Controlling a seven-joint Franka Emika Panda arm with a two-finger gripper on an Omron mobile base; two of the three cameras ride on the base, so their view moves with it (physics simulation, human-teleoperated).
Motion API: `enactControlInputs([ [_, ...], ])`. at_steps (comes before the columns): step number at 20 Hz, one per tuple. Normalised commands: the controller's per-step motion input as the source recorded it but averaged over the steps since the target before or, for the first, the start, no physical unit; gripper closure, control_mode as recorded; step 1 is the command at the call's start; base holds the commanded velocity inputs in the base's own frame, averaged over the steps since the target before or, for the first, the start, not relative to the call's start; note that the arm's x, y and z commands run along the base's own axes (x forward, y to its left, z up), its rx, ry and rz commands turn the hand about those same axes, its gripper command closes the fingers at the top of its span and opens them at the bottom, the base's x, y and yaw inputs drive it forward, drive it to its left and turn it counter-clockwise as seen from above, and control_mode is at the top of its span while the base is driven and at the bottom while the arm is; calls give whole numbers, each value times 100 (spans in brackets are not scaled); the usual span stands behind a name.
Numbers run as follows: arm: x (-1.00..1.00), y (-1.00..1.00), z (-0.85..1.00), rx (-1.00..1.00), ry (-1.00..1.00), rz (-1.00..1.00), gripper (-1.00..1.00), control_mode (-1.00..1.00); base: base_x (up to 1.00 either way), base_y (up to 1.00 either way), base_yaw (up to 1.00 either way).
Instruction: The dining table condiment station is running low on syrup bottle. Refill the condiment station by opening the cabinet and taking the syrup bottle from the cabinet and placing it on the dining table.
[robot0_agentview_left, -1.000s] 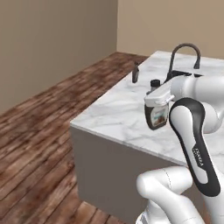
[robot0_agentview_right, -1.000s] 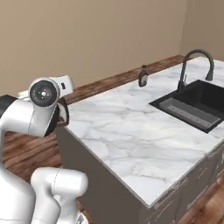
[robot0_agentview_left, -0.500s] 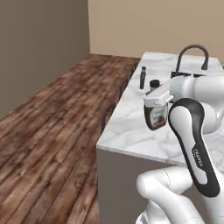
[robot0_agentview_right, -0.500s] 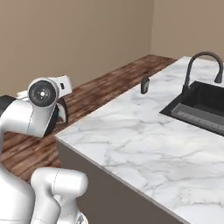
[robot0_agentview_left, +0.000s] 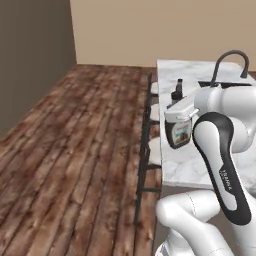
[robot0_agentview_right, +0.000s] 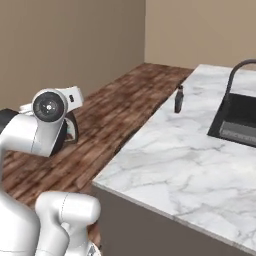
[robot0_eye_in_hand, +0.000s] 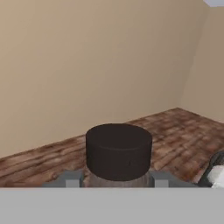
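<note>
My gripper (robot0_agentview_left: 177, 115) is shut on the syrup bottle (robot0_agentview_left: 179, 134), a dark-brown bottle with a white-and-brown label, held upright in the air at the near left edge of the dining table (robot0_agentview_left: 186, 167). In the hand view its black cap (robot0_eye_in_hand: 118, 150) sits between my fingertips (robot0_eye_in_hand: 72, 179). From the right base view the bottle (robot0_agentview_right: 70, 131) peeks out behind my arm, left of the marble top (robot0_agentview_right: 170, 160) and over the wooden floor. The cabinet is out of view.
A slim dark bottle (robot0_agentview_left: 177, 90) (robot0_agentview_right: 178, 99) stands on the table near its left edge. The black sink (robot0_agentview_right: 241, 120) and arched faucet (robot0_agentview_left: 229, 58) lie further right. Black stools (robot0_agentview_left: 152, 150) line the table's left side; open wooden floor (robot0_agentview_left: 75, 150) spreads left.
The whole picture has shifted, so the base has moved: the table now sits further right in the left view and closer in the right view. The bottle stays in my gripper.
</note>
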Motion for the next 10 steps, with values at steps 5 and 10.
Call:
enactControlInputs([
  [5,0,0,0,0,0,0,100,100,46,100,-43],
  [10,0,0,0,0,0,0,100,100,47,100,-53],
])
